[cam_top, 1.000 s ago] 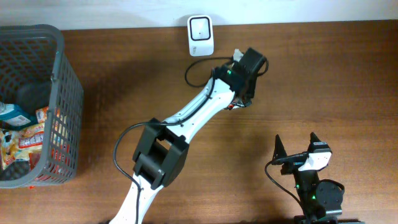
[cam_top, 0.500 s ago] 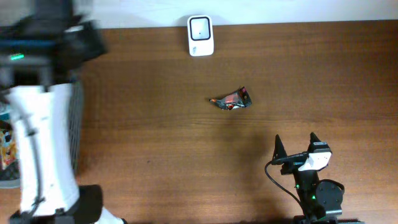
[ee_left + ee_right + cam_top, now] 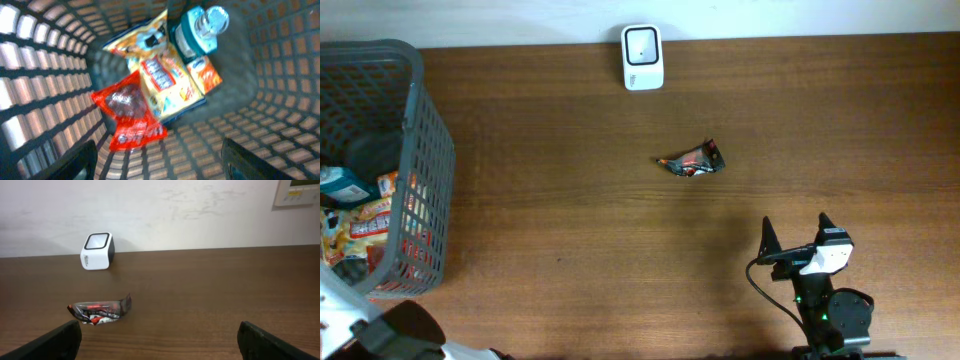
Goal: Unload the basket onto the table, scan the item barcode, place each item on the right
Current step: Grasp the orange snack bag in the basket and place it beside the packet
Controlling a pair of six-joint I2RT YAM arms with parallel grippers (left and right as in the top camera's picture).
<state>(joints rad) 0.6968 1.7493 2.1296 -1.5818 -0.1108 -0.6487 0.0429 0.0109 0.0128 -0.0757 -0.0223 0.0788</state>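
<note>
Crumpled red-and-black packet (image 3: 692, 162) lying on bench (image 3: 570, 230). Grey basket (image 3: 432, 150) with snack bags (image 3: 155, 85) and bottle (image 3: 202, 30). Left gripper (image 3: 159, 150), right gripper (image 3: 159, 330) both spread, empty.

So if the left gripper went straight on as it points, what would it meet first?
Probably the yellow packet or the red packet in the basket: the left gripper points down into it with both roughly ahead. Depth is unclear; it might reach the basket floor beside them.
</note>
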